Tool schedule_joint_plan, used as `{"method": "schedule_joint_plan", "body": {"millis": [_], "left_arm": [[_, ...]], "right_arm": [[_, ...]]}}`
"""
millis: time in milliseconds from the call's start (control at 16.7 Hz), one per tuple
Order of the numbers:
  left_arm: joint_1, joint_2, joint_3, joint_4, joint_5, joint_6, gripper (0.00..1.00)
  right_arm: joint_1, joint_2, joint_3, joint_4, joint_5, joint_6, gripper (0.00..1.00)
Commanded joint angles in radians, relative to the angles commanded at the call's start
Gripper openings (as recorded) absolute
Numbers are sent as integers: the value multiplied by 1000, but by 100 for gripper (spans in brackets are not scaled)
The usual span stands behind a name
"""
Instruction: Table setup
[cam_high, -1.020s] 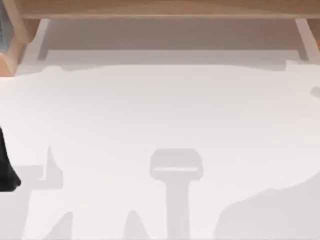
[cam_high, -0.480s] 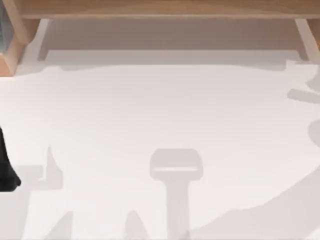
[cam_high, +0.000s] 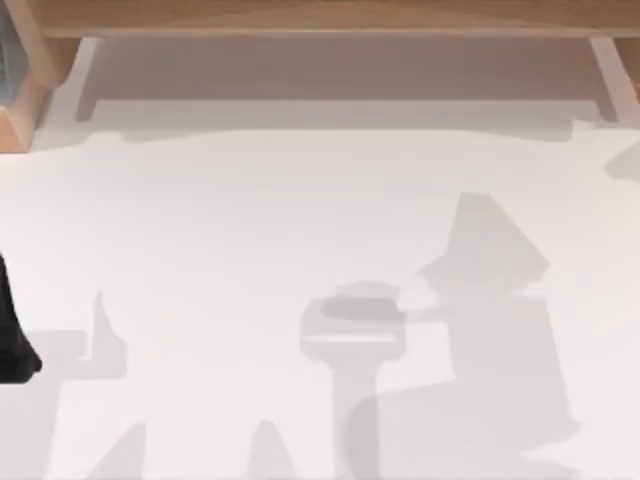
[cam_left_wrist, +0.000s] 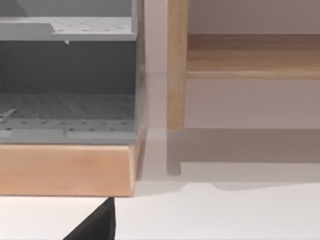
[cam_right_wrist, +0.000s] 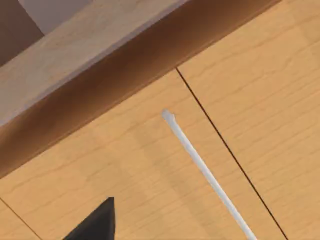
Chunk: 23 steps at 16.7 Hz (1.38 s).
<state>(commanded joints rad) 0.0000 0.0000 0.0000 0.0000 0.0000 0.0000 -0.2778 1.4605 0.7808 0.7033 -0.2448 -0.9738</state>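
The white table (cam_high: 250, 220) spreads across the top view, bare apart from soft grey shadows. A black part of my left arm (cam_high: 12, 340) sits at the table's left edge. In the left wrist view a black tip of my left gripper (cam_left_wrist: 95, 225) hangs over the table (cam_left_wrist: 225, 215), facing a grey rack. In the right wrist view a black tip of my right gripper (cam_right_wrist: 95, 222) points at wooden cabinet doors (cam_right_wrist: 150, 165) with a white bar handle (cam_right_wrist: 205, 170). A large arm-shaped shadow (cam_high: 490, 300) lies right of the table's middle.
A wooden shelf unit (cam_high: 330, 20) runs along the table's far edge, with a wooden post (cam_high: 610, 70) at the right. At the far left stands a grey perforated rack (cam_left_wrist: 70, 110) on a wooden base (cam_left_wrist: 65, 167), beside a wooden upright (cam_left_wrist: 177, 65).
The right arm's shadow has swept from the table's right edge in towards the middle and grown larger. The left arm has stayed still.
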Motion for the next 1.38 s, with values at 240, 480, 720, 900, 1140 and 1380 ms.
{"method": "schedule_joint_plan", "body": {"millis": [240,480,720,900,1140,1380], "left_arm": [[0,0,0,0,0,0,100],[0,0,0,0,0,0,100],[0,0,0,0,0,0,100],[0,0,0,0,0,0,100],[0,0,0,0,0,0,100],[0,0,0,0,0,0,100]], "right_arm": [[80,-507,-234,-210,80,298,100],[162,-967,-465,-418,153,588,100],[232,-1291,-658,-592,210,825,100],[267,-1424,-753,-678,237,940,100],[278,-1460,-781,-703,245,974,100],[278,-1460,-781,-703,245,974,100]]}}
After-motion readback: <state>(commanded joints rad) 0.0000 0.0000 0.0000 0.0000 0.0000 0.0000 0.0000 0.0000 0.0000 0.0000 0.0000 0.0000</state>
